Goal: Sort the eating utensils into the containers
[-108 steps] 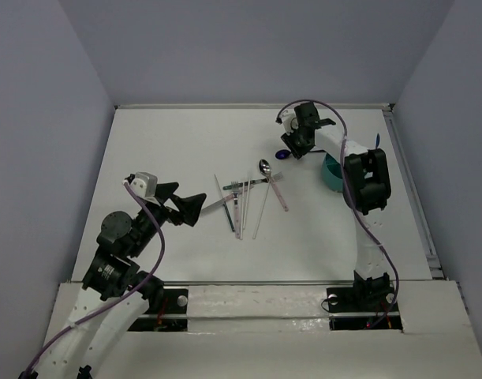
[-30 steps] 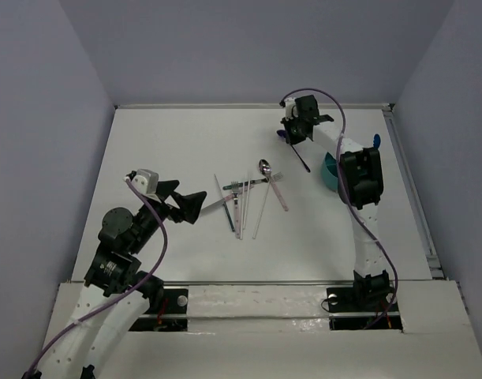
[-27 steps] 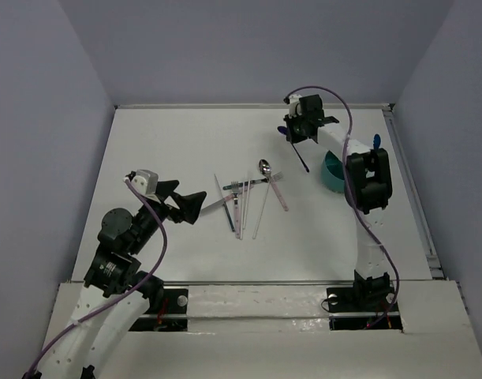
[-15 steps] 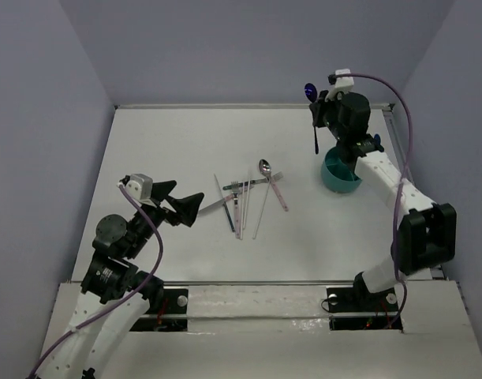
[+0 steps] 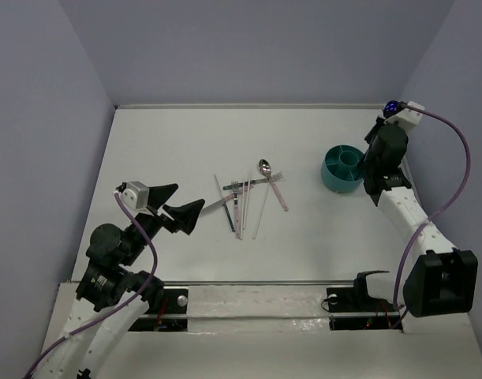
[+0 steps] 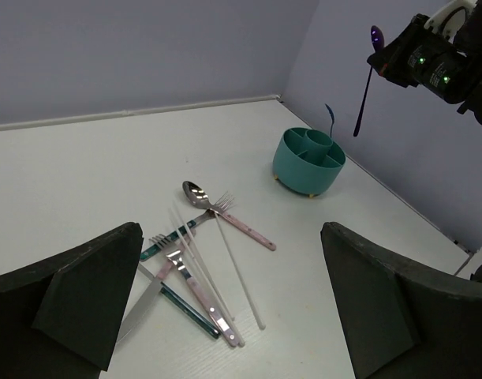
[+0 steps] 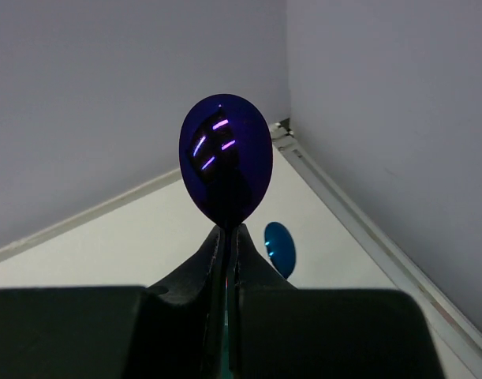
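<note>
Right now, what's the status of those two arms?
Left tool open, short of utensil pile. Right tool shut on dark blue spoon, bowl up, raised near teal cup. Second blue spoon already in cup. Nothing seen blocking.

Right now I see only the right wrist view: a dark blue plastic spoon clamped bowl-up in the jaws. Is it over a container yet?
Observer: Probably not. In the top view the right gripper holds the dark blue plastic spoon off to the right of the round teal-green cup, not above it.
Operator: And the lighter blue oval behind it?
Observer: That is another blue spoon, standing in one compartment of that cup.
Operator: What is left to sort?
Observer: A pile in the middle of the table: a silver metal spoon, a pink-handled fork, pale sticks and more. The left gripper hovers beside it, jaws wide open.
</note>
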`<action>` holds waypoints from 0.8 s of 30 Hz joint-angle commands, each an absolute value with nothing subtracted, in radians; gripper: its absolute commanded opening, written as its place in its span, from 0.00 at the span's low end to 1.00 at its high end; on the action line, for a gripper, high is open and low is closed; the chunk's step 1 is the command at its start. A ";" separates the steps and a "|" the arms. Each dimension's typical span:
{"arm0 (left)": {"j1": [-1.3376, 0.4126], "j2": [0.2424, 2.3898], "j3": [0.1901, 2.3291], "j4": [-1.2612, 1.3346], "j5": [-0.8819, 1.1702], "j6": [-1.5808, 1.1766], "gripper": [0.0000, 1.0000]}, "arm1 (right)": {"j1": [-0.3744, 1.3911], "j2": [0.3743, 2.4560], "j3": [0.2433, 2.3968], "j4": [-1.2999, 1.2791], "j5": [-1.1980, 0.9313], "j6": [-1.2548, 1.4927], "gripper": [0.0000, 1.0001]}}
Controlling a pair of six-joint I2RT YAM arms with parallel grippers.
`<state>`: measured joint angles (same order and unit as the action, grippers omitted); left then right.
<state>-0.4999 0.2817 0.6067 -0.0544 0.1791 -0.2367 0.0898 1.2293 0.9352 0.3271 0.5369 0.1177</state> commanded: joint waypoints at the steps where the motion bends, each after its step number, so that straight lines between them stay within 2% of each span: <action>1: -0.515 0.265 0.649 -0.037 0.178 -0.232 0.99 | 0.054 1.207 0.910 0.486 0.716 0.141 0.00; 24: -0.525 0.291 0.649 -0.034 0.158 -0.227 0.99 | 0.025 1.416 0.764 0.791 0.678 0.098 0.00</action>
